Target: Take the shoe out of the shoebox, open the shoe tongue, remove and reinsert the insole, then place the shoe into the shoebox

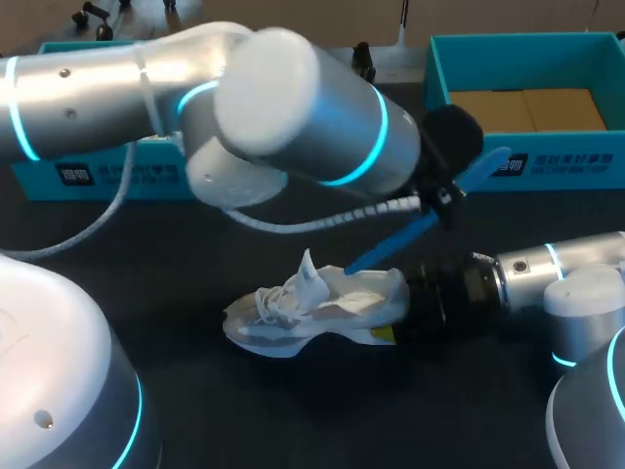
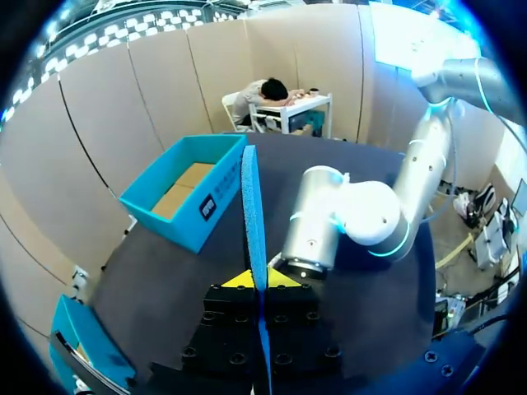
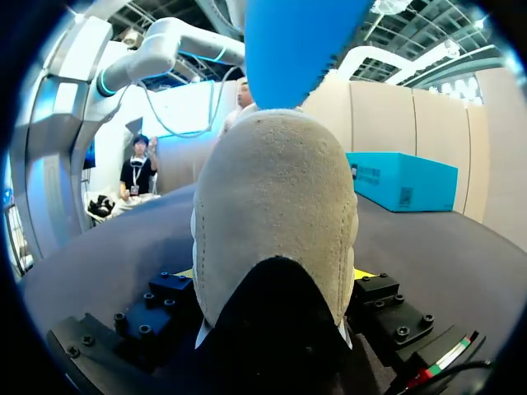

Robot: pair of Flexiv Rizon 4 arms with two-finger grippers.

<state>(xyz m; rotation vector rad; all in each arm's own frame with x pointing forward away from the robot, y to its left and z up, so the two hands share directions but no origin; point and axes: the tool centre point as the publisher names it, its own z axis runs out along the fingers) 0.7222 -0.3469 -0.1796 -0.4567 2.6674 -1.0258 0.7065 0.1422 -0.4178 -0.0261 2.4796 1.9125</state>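
Shoe point(image 1: 312, 308) on the table point(image 1: 244, 410), heel clamped in the right gripper point(image 1: 400, 311); insole point(image 2: 252, 206) angled at its mouth.
The left gripper point(image 2: 262, 280) pinches the blue insole edgewise; pushed off-line it may buckle or snag the tongue point(image 1: 311, 269); the shoebox point(image 1: 508, 161) stands open beyond.

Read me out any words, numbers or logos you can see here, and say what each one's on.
Right teal shoebox, front wall: white two-character logo on a black label; smaller print beside it, too blurred to read.
Left teal box, front wall: white two-character logo on a black label; smaller print beside it, too blurred to read.
No text visible on the shoe or the blue insole.
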